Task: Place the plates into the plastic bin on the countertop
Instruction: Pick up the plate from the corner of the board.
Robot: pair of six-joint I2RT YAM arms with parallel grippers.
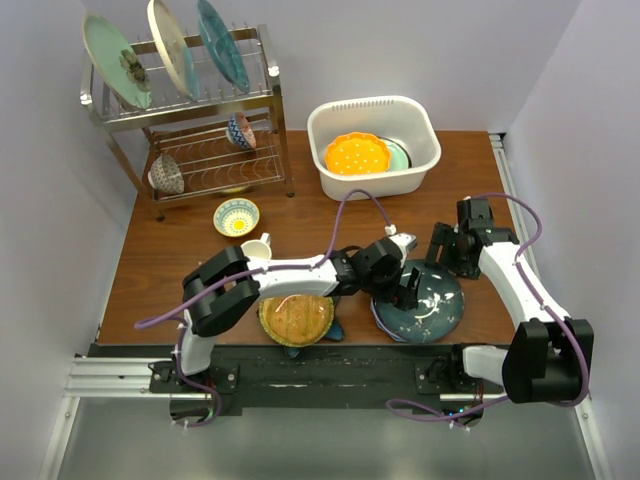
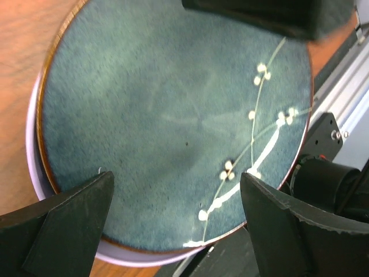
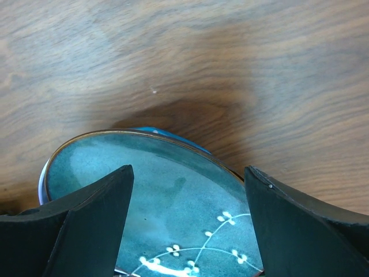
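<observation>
Overhead, I saw the left pincer (image 2: 176, 190) spread wide, empty, above the dark teal glazed round plate (image 2: 161, 127), stacked on a pale lavender plate (image 2: 138, 258) near the front of the reddish-brown wood-grain surface (image 1: 170, 260). The right pincer (image 3: 187, 179) was closing, by the teal rim. The white rectangular plastic bin (image 1: 425, 125) held an orange dotted plate (image 1: 355, 155).

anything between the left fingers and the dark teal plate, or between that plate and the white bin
Nothing visible. The left fingers hang open directly over the dark teal glazed plate, its face bare. Only wooden countertop shows between it and the white plastic bin, which already holds an orange dotted plate.
</observation>
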